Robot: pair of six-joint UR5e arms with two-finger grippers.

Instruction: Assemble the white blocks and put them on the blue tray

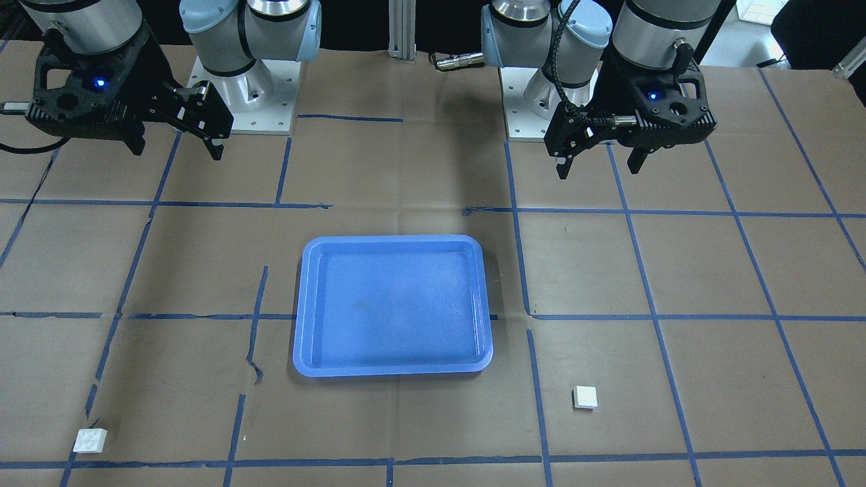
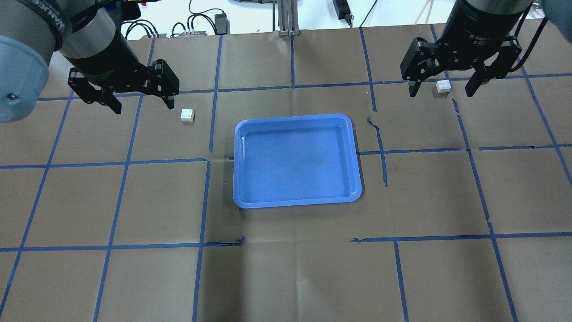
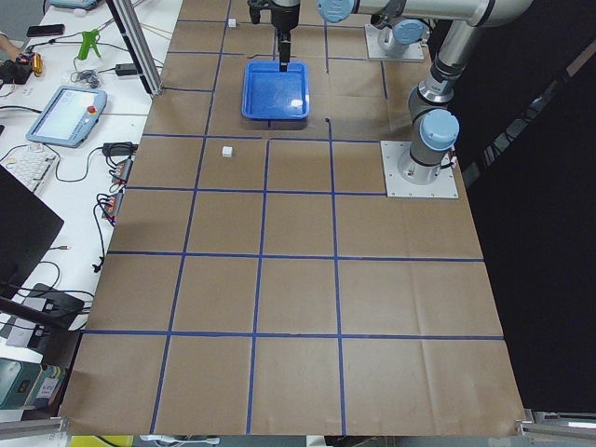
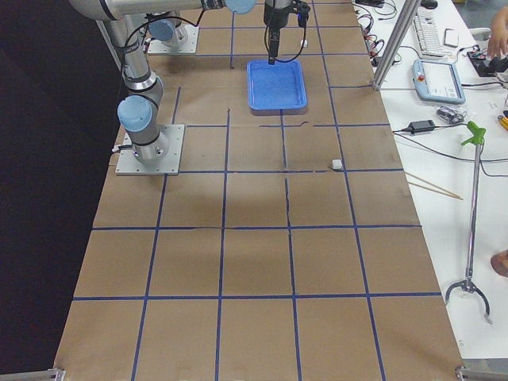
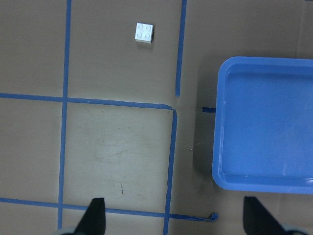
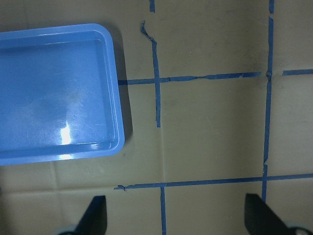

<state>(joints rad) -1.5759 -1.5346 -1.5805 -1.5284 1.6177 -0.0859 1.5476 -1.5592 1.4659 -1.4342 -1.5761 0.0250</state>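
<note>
The left white block [image 2: 187, 115] sits on the counter [image 2: 286, 277] at ten o'clock from the blue tray [image 2: 297, 161], seen from overhead. The right white block [image 2: 443, 86] sits at two o'clock, farther off. Nothing is in the tray yet.

The left tool [image 2: 143, 106] hangs high, spread wide and empty. Its own camera shows its block ahead at eleven o'clock. The right tool [image 1: 178, 150] is wide and empty too, and its camera misses its block.

I think each arm should reach for the block on its own side. The blocks are square, so any turn fits.
</note>
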